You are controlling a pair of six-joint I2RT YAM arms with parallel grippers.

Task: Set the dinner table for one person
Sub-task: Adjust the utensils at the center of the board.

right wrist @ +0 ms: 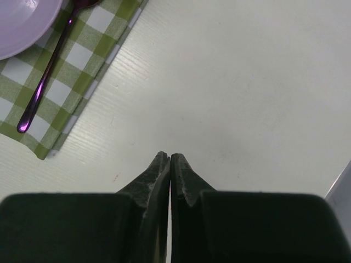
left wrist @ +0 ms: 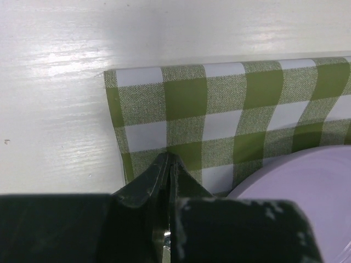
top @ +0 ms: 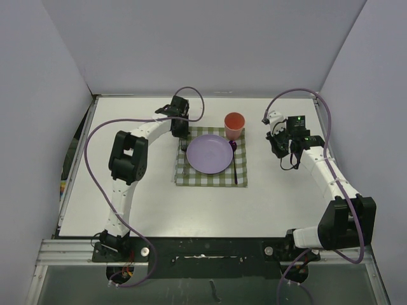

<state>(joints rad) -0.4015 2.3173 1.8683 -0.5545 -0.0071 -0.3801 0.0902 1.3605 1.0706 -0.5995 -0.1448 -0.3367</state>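
Note:
The white dinner table [top: 127, 203] carries a green-and-white checked cloth [top: 191, 175] at its middle. A lilac plate [top: 209, 154] lies on the cloth, a purple spoon [top: 235, 166] lies along the plate's right side, and an orange cup [top: 234, 125] stands at the cloth's far right corner. My left gripper [top: 180, 131] hangs over the cloth's far left corner. In the left wrist view its jaws [left wrist: 170, 159] are shut above the cloth [left wrist: 219, 109], next to the plate's rim [left wrist: 307, 186]. My right gripper [top: 284, 154] is shut over bare table [right wrist: 247, 82], to the right of the cloth [right wrist: 82, 71] and spoon [right wrist: 46, 82].
Grey walls [top: 203, 44] close in the table at the back and on both sides. A metal rail [top: 203, 244] with the arm bases runs along the near edge. Purple cables [top: 95, 136] loop off both arms.

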